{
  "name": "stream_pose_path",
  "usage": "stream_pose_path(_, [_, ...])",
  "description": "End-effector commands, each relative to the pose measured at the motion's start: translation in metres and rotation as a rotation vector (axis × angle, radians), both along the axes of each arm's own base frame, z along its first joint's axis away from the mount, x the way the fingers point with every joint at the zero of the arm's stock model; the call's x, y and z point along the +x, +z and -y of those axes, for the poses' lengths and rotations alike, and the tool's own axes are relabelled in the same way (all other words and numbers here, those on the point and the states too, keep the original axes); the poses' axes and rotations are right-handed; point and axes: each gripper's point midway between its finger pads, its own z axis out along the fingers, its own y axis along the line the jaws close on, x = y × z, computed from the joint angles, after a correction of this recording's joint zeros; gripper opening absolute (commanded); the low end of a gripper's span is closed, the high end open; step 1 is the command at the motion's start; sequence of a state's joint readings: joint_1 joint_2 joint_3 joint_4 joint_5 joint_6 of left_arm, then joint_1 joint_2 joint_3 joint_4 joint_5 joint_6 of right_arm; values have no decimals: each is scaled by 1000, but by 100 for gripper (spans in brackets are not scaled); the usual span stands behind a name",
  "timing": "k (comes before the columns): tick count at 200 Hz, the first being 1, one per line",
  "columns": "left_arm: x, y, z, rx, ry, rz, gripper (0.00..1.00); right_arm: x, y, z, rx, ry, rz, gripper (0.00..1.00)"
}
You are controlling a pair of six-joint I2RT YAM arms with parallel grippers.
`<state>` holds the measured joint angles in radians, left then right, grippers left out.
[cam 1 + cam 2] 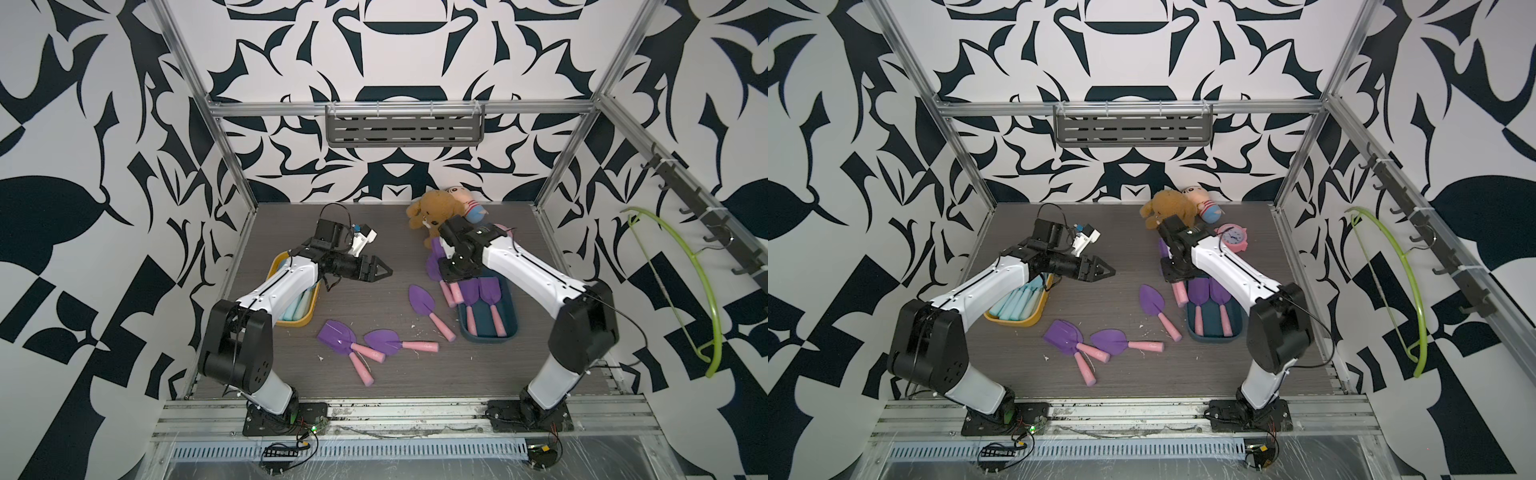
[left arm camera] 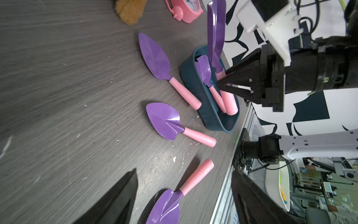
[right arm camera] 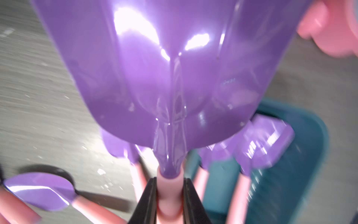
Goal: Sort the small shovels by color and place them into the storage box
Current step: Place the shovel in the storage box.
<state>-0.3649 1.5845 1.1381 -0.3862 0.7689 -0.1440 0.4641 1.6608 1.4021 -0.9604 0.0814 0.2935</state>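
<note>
**Right gripper has a purple shovel over the teal box**

Your right arm [image 1: 528, 266] reaches forward and bends down over the teal box [image 1: 513, 328]. Its right gripper [image 3: 169, 179] is pinched tight on the pink handle of the held shovel [image 3: 164, 77], whose glossy purple blade sticks out toward the back of the table. Your left arm [image 1: 282, 282] stretches level above the table [image 1: 374, 232] beside the yellow box [image 1: 299, 322]. The left gripper [image 1: 384, 270] is spread wide and holds nothing. Two boxed shovels [image 1: 488, 299] lie in the teal box, five loose shovels [image 1: 422, 301] lie on the table, and blue shovels [image 1: 1017, 303] fill the yellow box.
</note>
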Motion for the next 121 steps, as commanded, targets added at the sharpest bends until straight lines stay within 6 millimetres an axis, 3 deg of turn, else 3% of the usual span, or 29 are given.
stream_pose_path(1, [-1,2,6,-2,-32,6,83,-29,-25,48,-71,-116,-105,6])
stream_pose_path(42, [-1,3,6,-1,-33,10,83,-49,-55,63,-80,-150,-169,6])
stream_pose_path(74, [-2,3,5,4,-34,18,83,-47,-75,68,-117,-169,-206,6])
stream_pose_path(121, [-1,0,5,11,-36,14,83,-40,-87,71,-142,-183,-204,7])
